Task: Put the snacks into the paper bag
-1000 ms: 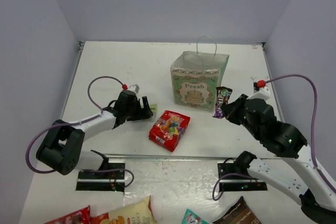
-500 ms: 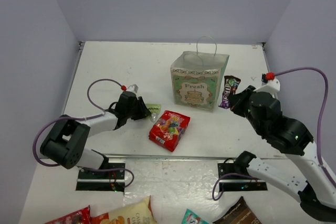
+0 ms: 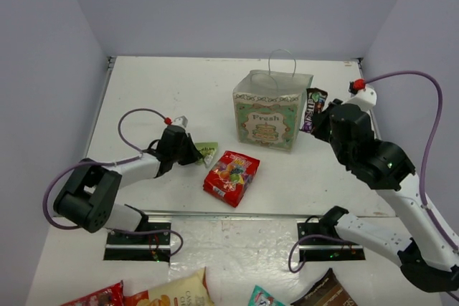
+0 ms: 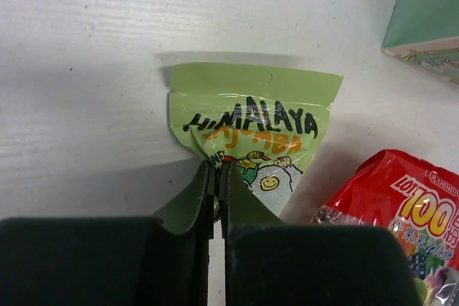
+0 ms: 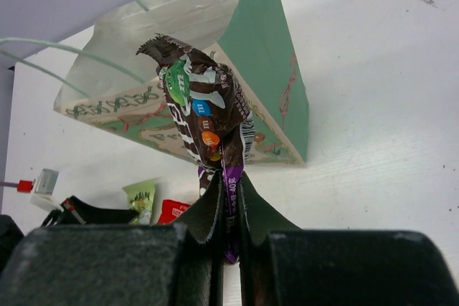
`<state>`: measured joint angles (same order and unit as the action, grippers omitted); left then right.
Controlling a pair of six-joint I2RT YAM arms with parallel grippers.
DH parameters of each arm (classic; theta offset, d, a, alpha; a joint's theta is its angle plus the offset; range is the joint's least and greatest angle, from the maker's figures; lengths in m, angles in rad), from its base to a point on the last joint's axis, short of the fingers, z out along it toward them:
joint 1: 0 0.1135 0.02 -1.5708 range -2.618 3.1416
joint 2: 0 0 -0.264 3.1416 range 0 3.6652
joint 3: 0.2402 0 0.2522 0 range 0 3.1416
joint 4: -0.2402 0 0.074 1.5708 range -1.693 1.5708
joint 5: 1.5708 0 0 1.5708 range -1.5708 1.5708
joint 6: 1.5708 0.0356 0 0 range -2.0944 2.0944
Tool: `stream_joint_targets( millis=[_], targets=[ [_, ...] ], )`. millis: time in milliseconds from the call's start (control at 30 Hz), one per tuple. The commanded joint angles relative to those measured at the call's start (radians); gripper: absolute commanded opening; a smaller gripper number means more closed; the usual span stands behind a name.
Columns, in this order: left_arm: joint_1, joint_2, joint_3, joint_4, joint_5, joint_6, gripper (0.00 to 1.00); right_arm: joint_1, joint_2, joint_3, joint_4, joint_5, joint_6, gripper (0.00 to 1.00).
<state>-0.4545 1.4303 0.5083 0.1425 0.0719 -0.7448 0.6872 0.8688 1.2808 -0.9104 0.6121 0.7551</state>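
I work on a flat white table (image 3: pixel 165 84), boxed in by 3 plain pale lilac-grey walls (image 3: pixel 237 5). On the near side of a silver metal strip (image 3: pixel 237 214) lie 4 packs, all cut off by the frame's bottom edge — a red packet, a large crinkled yellow-orange chip bag (image 3: pixel 176 292), a small teal packet (image 3: pixel 264 297) to its right, and a big dark brown pouch (image 3: pixel 326 293).

One paper bag (image 3: pixel 271 109), one tiny green packet (image 3: pixel 207 151), one red candy bag (image 3: pixel 231 177), one purple candy pack (image 3: pixel 311 109)
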Motion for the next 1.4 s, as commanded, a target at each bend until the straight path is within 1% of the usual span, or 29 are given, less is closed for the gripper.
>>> stream_joint_targets(
  millis=[0, 33, 67, 100, 133, 200, 267, 333, 467, 667, 867, 967, 1100, 1200, 1367],
  targets=[
    [0.002, -0.075, 0.006, -0.118, -0.038, 0.030, 0.00, -0.046, 0.027, 0.077, 0.082, 0.026, -0.071, 0.00],
    [0.002, -0.096, 0.012, -0.157, -0.047, 0.033, 0.00, -0.082, 0.039, 0.083, 0.094, 0.011, -0.083, 0.00],
    [0.002, -0.116, 0.018, -0.196, -0.056, 0.036, 0.00, -0.104, 0.044, 0.086, 0.128, -0.039, -0.115, 0.00],
    [0.002, -0.163, 0.035, -0.224, -0.069, 0.039, 0.00, -0.127, 0.048, 0.097, 0.139, -0.064, -0.123, 0.00],
    [0.002, -0.191, 0.045, -0.275, -0.105, 0.042, 0.00, -0.164, 0.056, 0.101, 0.151, -0.081, -0.129, 0.00],
    [0.002, -0.266, 0.081, -0.351, -0.150, 0.047, 0.00, -0.186, 0.084, 0.115, 0.192, -0.121, -0.178, 0.00],
    [0.002, -0.335, 0.113, -0.392, -0.179, 0.058, 0.00, -0.190, 0.114, 0.144, 0.214, -0.139, -0.198, 0.00],
    [0.002, -0.369, 0.171, -0.452, -0.193, 0.065, 0.00, -0.195, 0.150, 0.166, 0.226, -0.162, -0.227, 0.00],
    [0.002, -0.424, 0.288, -0.517, -0.210, 0.099, 0.00, -0.207, 0.246, 0.218, 0.275, -0.253, -0.284, 0.00],
    [0.002, -0.441, 0.427, -0.515, -0.221, 0.154, 0.00, -0.229, 0.340, 0.253, 0.356, -0.314, -0.388, 0.00],
    [0.002, -0.420, 0.565, -0.491, -0.202, 0.200, 0.00, -0.255, 0.398, 0.281, 0.419, -0.308, -0.462, 0.00],
    [0.002, -0.398, 0.619, -0.485, -0.196, 0.232, 0.00, -0.284, 0.417, 0.279, 0.450, -0.365, -0.479, 0.00],
    [0.004, -0.340, 0.758, -0.485, -0.185, 0.271, 0.00, -0.296, 0.427, 0.238, 0.525, -0.403, -0.516, 0.00],
    [0.002, -0.289, 0.841, -0.465, -0.164, 0.304, 0.00, -0.298, 0.423, 0.183, 0.619, -0.434, -0.548, 0.00],
    [0.002, -0.236, 0.880, -0.373, -0.136, 0.324, 0.00, -0.298, 0.438, 0.123, 0.689, -0.500, -0.580, 0.00]
  ],
)
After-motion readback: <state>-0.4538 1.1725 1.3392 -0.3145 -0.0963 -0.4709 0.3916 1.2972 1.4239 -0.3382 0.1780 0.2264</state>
